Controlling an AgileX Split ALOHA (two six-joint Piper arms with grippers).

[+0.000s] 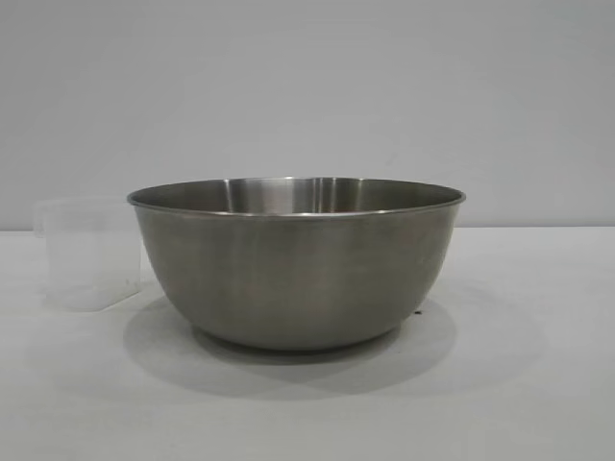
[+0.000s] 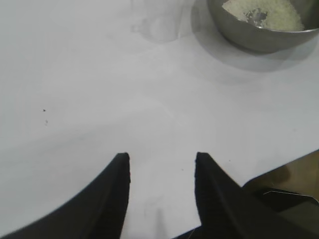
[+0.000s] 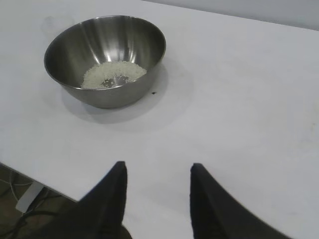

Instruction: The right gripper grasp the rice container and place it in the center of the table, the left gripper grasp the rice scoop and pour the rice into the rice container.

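The rice container (image 1: pixel 296 261), a wide steel bowl, stands upright in the middle of the table (image 1: pixel 538 384). It holds a small heap of rice (image 3: pixel 112 74), which also shows in the left wrist view (image 2: pixel 266 12). The rice scoop (image 1: pixel 85 253), a translucent cup, stands upright just left of the bowl, and faintly in the left wrist view (image 2: pixel 158 22). My left gripper (image 2: pixel 162 158) is open and empty, well back from both. My right gripper (image 3: pixel 156 169) is open and empty, apart from the bowl (image 3: pixel 105 59). Neither gripper shows in the exterior view.
The white cloth runs to a table edge near the left gripper (image 2: pixel 294 164) and near the right gripper (image 3: pixel 40 177), with cables and floor beyond. A plain grey wall (image 1: pixel 307 86) stands behind the table.
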